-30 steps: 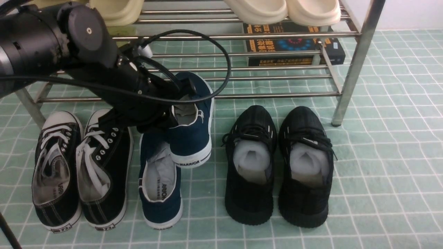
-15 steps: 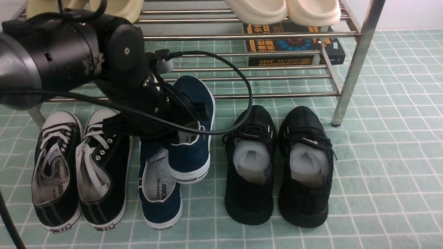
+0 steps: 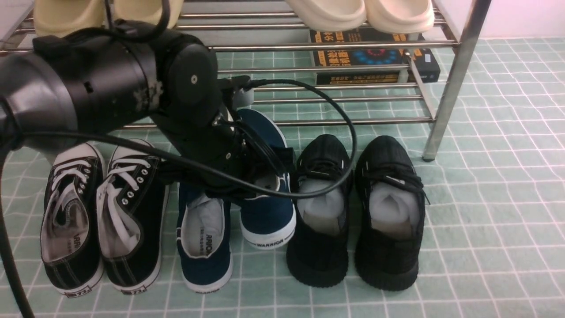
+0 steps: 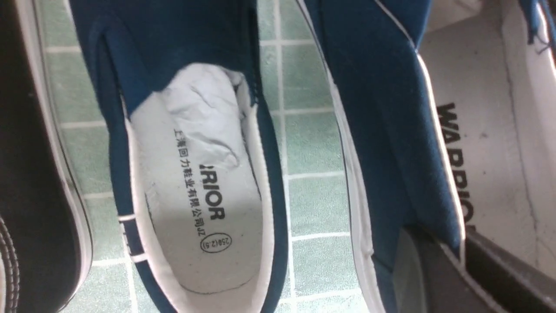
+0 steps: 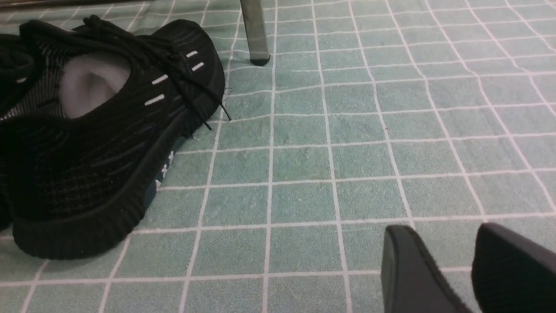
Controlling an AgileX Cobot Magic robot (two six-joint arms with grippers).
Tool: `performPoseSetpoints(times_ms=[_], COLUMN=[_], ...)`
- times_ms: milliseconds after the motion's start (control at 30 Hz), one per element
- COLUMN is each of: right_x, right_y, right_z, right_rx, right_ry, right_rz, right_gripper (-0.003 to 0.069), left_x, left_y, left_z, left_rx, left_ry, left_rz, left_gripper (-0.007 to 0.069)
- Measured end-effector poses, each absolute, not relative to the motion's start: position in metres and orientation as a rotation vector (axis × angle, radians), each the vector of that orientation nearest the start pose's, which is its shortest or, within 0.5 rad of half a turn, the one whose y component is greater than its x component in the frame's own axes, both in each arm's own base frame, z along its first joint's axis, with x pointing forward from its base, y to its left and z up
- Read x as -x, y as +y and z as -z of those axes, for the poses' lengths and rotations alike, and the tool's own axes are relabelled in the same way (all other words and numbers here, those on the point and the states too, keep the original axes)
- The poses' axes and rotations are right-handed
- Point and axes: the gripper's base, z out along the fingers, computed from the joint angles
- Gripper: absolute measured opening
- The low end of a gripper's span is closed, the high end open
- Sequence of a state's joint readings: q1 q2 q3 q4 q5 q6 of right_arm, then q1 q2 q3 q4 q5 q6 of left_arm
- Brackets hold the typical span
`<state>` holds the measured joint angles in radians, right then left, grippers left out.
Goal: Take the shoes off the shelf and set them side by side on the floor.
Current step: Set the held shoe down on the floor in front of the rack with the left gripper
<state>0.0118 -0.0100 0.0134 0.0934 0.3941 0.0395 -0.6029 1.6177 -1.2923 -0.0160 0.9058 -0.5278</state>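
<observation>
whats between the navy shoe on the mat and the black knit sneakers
The other navy shoe, held by the left gripper, as the front view shows.

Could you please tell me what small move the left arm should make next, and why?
Probably lower the held navy blue canvas slip-on shoe onto the pale green gridded mat: the left tool grips its side wall, and it seems raised over the gap between its grounded navy mate and the black knit sneaker.

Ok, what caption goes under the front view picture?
Left end effector holds one blue shoe by its collar, beside its mate on the floor.
</observation>
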Motion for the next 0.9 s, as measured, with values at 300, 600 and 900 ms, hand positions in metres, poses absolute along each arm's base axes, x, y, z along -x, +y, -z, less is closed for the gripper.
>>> performPoseSetpoints(times_ms=[300, 600, 900], right_x=[-0.052, -0.052, -0.052], right_y=[0.004, 0.004, 0.004], right_z=[-0.174, -0.174, -0.174], right_rx=[-0.083, -0.083, -0.083], right_ry=[1.880, 1.880, 1.880], right_rz=[-0.128, -0.128, -0.128], right_gripper=[0.0240, 0.0240, 0.0240], left_x=[-0.277, -0.264, -0.265], left_y=[-0.191, -0.206, -0.203], left_z=[-0.281, -0.281, -0.280], left_rx=[-0.102, -0.215, -0.240], left_ry=[2.787, 2.775, 2.741], left_rz=[0.303, 0.242, 0.152], left_gripper=[0.0041, 0.0041, 0.0041])
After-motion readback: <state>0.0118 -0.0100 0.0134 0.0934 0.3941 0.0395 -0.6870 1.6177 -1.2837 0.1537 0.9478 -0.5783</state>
